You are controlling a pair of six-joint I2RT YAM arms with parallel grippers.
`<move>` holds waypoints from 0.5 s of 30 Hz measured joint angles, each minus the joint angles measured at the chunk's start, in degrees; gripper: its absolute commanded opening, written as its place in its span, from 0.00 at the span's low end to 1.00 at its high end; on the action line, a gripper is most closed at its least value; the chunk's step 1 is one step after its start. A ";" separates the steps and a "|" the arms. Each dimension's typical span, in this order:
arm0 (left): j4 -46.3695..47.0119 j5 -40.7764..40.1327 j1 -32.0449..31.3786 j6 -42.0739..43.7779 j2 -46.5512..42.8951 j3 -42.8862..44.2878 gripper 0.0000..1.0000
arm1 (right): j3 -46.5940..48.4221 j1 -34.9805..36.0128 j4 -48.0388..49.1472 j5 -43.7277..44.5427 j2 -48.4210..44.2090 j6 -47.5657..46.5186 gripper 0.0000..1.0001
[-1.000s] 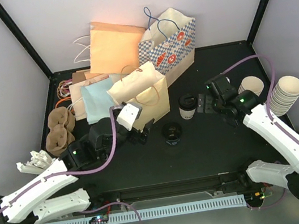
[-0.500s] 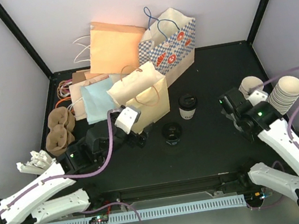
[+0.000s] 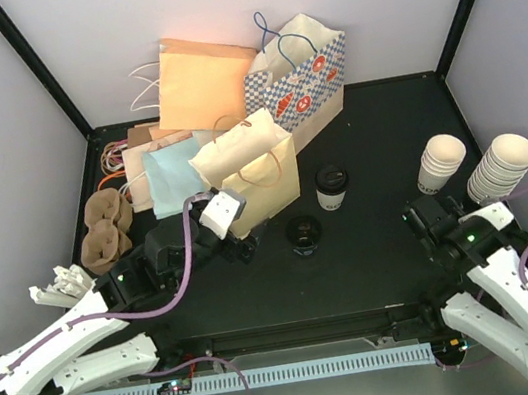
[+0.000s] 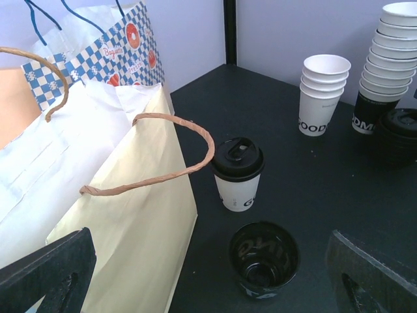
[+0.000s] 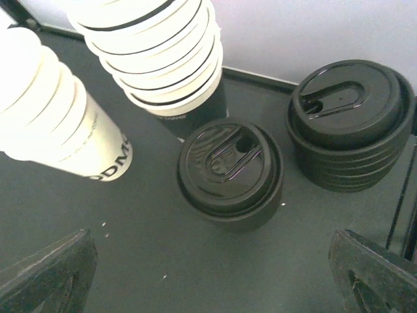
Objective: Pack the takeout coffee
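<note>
The takeout coffee [image 3: 332, 186] [image 4: 238, 173], a small white cup with a black lid, stands upright on the black table just right of a cream paper bag [image 3: 261, 169] [image 4: 124, 215] with twisted handles. My left gripper [image 3: 240, 246] [image 4: 208, 287] is open and empty, high at the bag's near side, a short way from the coffee. My right gripper [image 3: 429, 226] [image 5: 208, 280] is open and empty, well to the right of the coffee, above loose black lids [image 5: 230, 171].
An open black cup [image 3: 302, 233] [image 4: 264, 257] sits near the coffee. Stacked lidless cups [image 3: 440, 162] [image 5: 58, 124], a taller stack [image 3: 498, 168] and a lid stack [image 5: 350, 120] fill the right. More bags, one checkered [image 3: 300, 80], stand behind.
My right arm has drawn back from beside the coffee to the near right, by the cup stacks. The left gripper has barely moved. Both stay open.
</note>
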 measured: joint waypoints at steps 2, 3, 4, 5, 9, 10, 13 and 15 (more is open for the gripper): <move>0.00 0.11 0.00 0.15 -0.02 0.00 0.99 | -0.57 -0.57 -0.09 0.90 1.33 1.73 1.00; -0.02 0.24 0.00 0.17 0.00 0.00 0.99 | -0.61 -1.11 -0.22 1.20 2.82 2.71 1.00; -0.04 0.33 0.00 0.17 -0.02 0.00 0.99 | -0.63 -1.55 -0.24 1.33 4.22 3.39 1.00; -0.02 0.46 0.00 0.20 -0.02 0.00 0.99 | -0.63 -2.01 -0.35 1.44 5.70 4.15 1.00; -0.04 0.96 0.02 0.20 -0.02 0.00 0.99 | -1.81 -5.44 1.07 1.38 9.68 3.78 1.00; -0.07 1.07 0.02 0.20 -0.02 0.00 0.99 | -2.34 -6.99 1.99 1.09 9.70 2.43 1.00; -0.07 1.31 0.02 0.20 -0.04 0.00 0.99 | -4.42 -15.74 7.28 -1.51 9.16 -4.48 1.00; -0.04 1.42 0.02 0.20 -0.04 0.00 0.99 | -5.88 -21.07 11.21 -4.11 8.57 -9.70 1.00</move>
